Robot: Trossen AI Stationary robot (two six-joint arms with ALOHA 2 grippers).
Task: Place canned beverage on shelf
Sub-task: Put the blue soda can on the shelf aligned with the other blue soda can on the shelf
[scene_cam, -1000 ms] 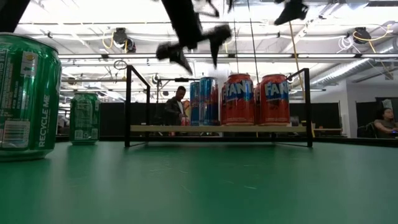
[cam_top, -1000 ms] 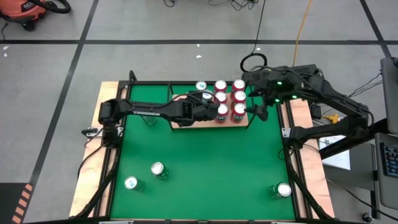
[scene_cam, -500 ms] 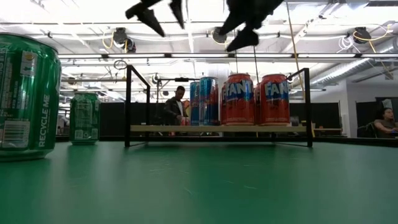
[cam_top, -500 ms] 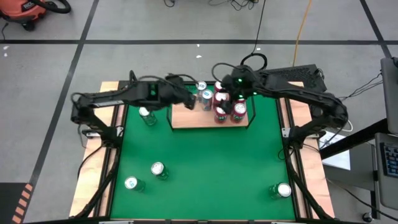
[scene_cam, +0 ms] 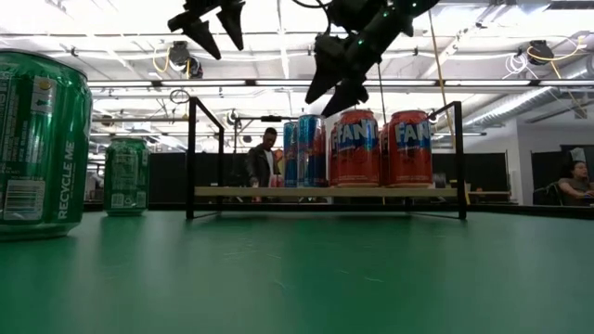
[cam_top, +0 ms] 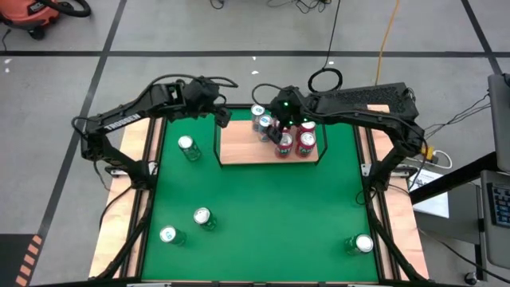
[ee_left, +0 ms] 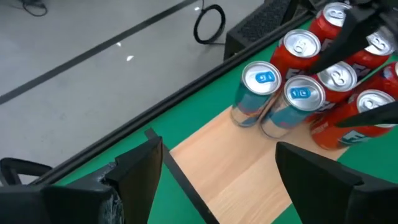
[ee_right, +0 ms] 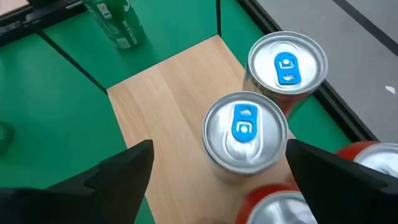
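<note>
Six "FANTA" cans (scene_cam: 380, 148) on shelf (scene_cam: 325, 192)

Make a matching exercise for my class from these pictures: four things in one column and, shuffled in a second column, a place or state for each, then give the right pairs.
Column one
1. left gripper
2. right gripper
3. red cans
4. green cans

Column two
A. standing on the green table, off the shelf
B. open, above the blue-tabbed cans
C. standing at the right end of the shelf
D. open, over the shelf's left rear corner

Right pairs: 1-D, 2-B, 3-C, 4-A
</note>
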